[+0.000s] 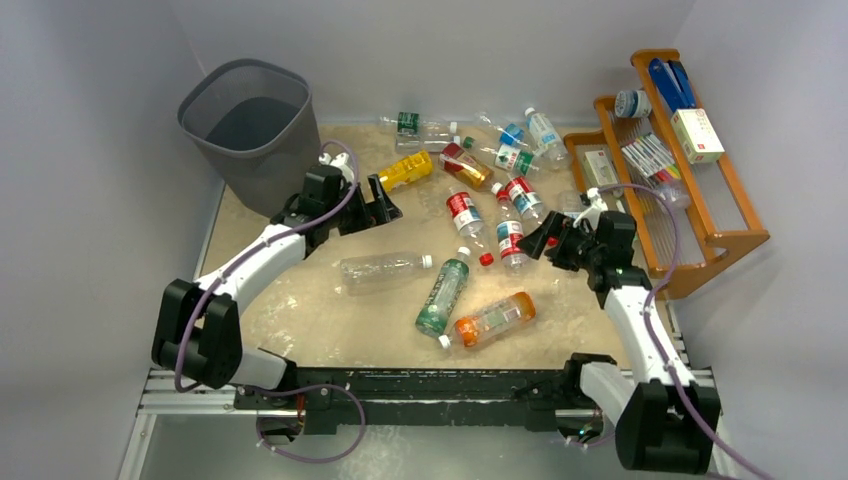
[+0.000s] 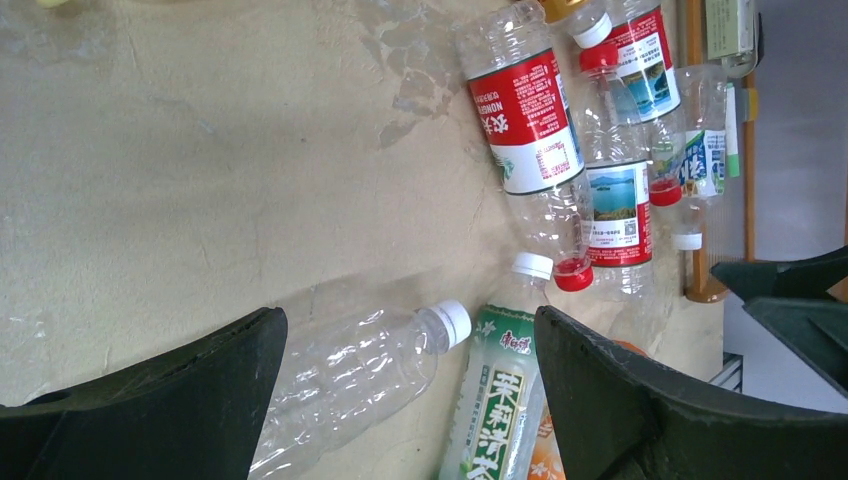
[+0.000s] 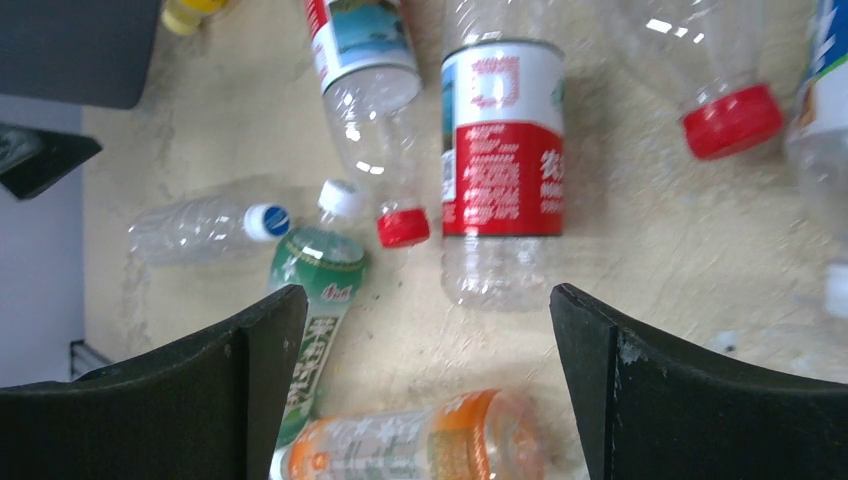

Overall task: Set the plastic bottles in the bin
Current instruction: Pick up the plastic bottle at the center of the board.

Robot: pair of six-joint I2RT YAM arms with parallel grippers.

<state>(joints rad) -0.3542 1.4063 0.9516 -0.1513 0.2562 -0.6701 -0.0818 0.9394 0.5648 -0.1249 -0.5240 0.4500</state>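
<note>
Two sets of fingers are spread wide and neither holds anything. The left fingers (image 2: 180, 400) hang over the beige table (image 2: 150, 150). A clear unlabelled plastic bottle with a white cap (image 2: 350, 380) lies on its side beneath the gap between them, cap toward the right-hand finger in the left wrist view. A clear bottle with a green label and white cap (image 2: 500, 400) lies just beside that finger's inner edge. Beyond the fingertips lie several clear bottles with red-and-white labels and red caps.

The right fingers (image 3: 180, 400) hover over more bottles. A clear bottle with a red label (image 3: 500, 160) lies just past the gap, its base toward the fingers. An orange-tinted bottle (image 3: 420, 445) lies crosswise between the two fingers, close to the wrist.

About a dozen plastic bottles in all lie scattered on the table, among them a yellow bottle (image 1: 405, 170) just beyond the left fingers. The tall dark grey plastic bin (image 1: 280, 165) stands upright to the outer side of the left fingers, near them and well apart from the right fingers. An orange wooden rack (image 1: 700, 240) stands beside the right fingers, on their outer side.
</note>
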